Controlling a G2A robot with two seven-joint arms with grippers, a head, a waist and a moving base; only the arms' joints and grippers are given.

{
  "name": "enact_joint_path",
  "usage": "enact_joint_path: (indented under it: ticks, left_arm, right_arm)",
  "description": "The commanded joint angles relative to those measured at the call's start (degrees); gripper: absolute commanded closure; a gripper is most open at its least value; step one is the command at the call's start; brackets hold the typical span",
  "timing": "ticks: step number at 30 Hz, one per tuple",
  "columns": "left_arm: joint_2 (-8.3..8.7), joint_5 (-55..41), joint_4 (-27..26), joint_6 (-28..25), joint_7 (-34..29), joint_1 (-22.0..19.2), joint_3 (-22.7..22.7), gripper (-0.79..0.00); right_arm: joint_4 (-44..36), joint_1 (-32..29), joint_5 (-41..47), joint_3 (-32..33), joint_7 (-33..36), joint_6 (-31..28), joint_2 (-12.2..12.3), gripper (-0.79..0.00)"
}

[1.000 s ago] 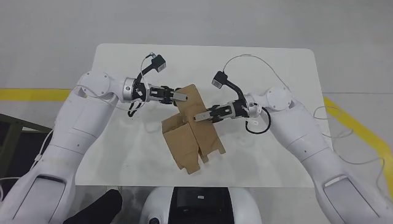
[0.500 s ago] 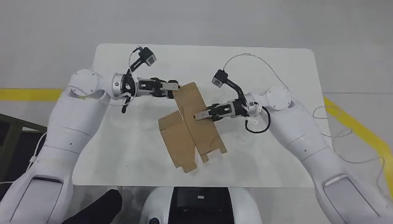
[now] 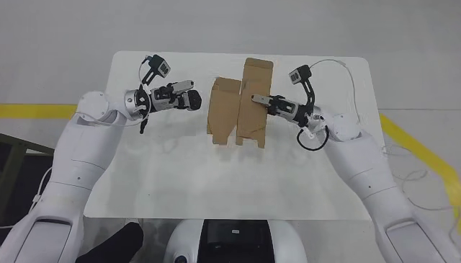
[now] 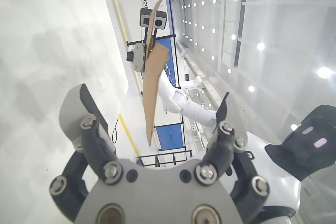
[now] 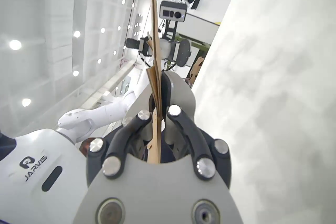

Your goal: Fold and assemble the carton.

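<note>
Upper centre of the top view: flattened brown carton [image 3: 238, 104] held level over the white table [image 3: 144, 184], two panels side by side. Its frame-right edge is pinched in the right gripper [image 3: 259, 99], fingers clamped on the cardboard. Just off the frame-left edge sits the left gripper [image 3: 193, 99], fingers spread, clear of it.

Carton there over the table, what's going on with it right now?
The right gripper is shut on one edge of the flat carton, holding it up off the table. The left gripper is open beside it, not touching. The carton is not yet folded into a box.
</note>
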Motion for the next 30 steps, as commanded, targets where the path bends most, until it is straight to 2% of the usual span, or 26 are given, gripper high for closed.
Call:
enact_joint_path:
  ticks: [1, 19, 27, 30]
  left_arm:
    - [-0.09, 0.4, -0.7, -0.1, 0.8, 0.4, 0.3, -0.785]
    - [-0.11, 0.5, -0.8, 0.0, 1.0, 0.4, 0.3, -0.785]
    - [-0.01, 1.4, -3.6, 1.9, 5.4, 2.7, -0.2, -0.785]
    - [-0.09, 1.1, -4.0, 2.5, 6.6, 3.4, -0.4, -0.785]
  right_arm:
    - [-0.8, -0.9, -2.9, 1.1, -3.6, 0.4, 0.3, 0.000]
    - [-0.8, -0.9, -2.9, 1.1, -3.6, 0.4, 0.3, 0.000]
    - [-9.0, -3.7, -11.8, 0.9, -19.1, 5.8, -0.1, 0.000]
    - [-13.1, -5.3, -15.7, 1.0, -26.1, 10.0, -0.3, 0.000]
